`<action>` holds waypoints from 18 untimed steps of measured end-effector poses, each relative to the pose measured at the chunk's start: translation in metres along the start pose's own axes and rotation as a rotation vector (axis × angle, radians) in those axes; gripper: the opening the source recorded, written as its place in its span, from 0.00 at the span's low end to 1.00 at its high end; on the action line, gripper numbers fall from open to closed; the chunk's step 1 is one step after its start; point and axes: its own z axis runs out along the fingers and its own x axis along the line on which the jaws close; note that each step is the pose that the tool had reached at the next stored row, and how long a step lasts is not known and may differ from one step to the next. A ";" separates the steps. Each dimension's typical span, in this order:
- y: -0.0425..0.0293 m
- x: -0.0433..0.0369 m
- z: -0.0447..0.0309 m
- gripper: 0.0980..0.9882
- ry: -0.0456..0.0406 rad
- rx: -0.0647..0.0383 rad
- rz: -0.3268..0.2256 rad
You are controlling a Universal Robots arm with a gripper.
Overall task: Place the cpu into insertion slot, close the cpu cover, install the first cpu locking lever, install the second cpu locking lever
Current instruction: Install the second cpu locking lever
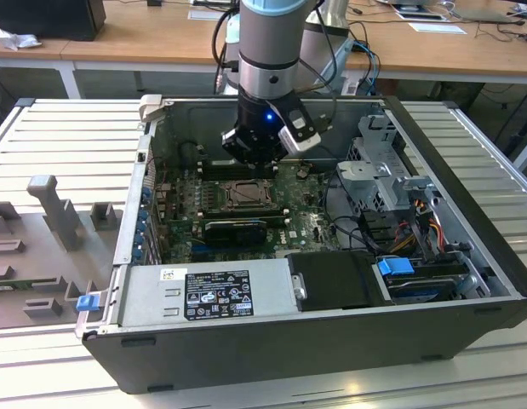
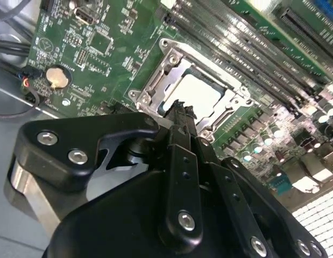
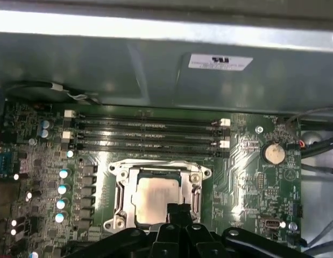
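Item one — the black multi-link gripper (image 2: 182,110) on the grey arm: you see it inside the open dark-grey computer case (image 1: 467,281) in the exterior view, poised above the green motherboard (image 1: 306,226). In both wrist views its black fingers (image 3: 179,210) come together to one narrow tip with no gap showing between them, and nothing is held in them. That tip sits over the near edge of the socket; you cannot tell whether it touches the metal there.

Item two — the small flat square cpu with a pale silver-beige metal top (image 3: 155,200): it lies flat inside the square insertion slot (image 1: 244,196), seated near the middle of the board. In the second wrist view the same chip (image 2: 198,97) shows bright just beyond the fingertip.

Item three — the thin dark-silver metal cpu cover with a large square window (image 3: 196,177): it lies down around the chip, which shows through its window. In the second wrist view the frame (image 2: 166,70) rings the chip on all visible sides. You cannot tell from these views how the locking levers stand.

Item four — surroundings: long black memory slots (image 3: 147,134) run beside the socket, toward the case wall. A round silver coin battery (image 3: 274,155) sits on the board well apart from the socket. In the exterior view a long black graphics card (image 1: 237,228) lies just beside the socket, and a grey power supply box with a black label (image 1: 216,294) fills the near corner.
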 end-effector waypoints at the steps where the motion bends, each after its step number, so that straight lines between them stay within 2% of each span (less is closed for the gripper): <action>1: -0.0026 0.0002 -0.0002 0.01 -0.0001 0.000 0.000; 3: -0.0087 0.0005 -0.0009 0.01 0.0000 0.000 0.000; 5: -0.0112 0.0006 -0.0015 0.01 0.0009 0.000 0.000; 8: -0.0110 0.0006 -0.0065 0.01 0.0011 0.000 0.000; 12: -0.0127 0.0007 -0.0076 0.01 0.0011 -0.001 0.000; 14: -0.0177 0.0016 -0.0081 0.01 0.0010 -0.002 0.000; 16: -0.0262 0.0026 -0.0090 0.01 0.0014 -0.003 0.000; 18: -0.0314 0.0048 -0.0087 0.01 0.0042 -0.009 0.001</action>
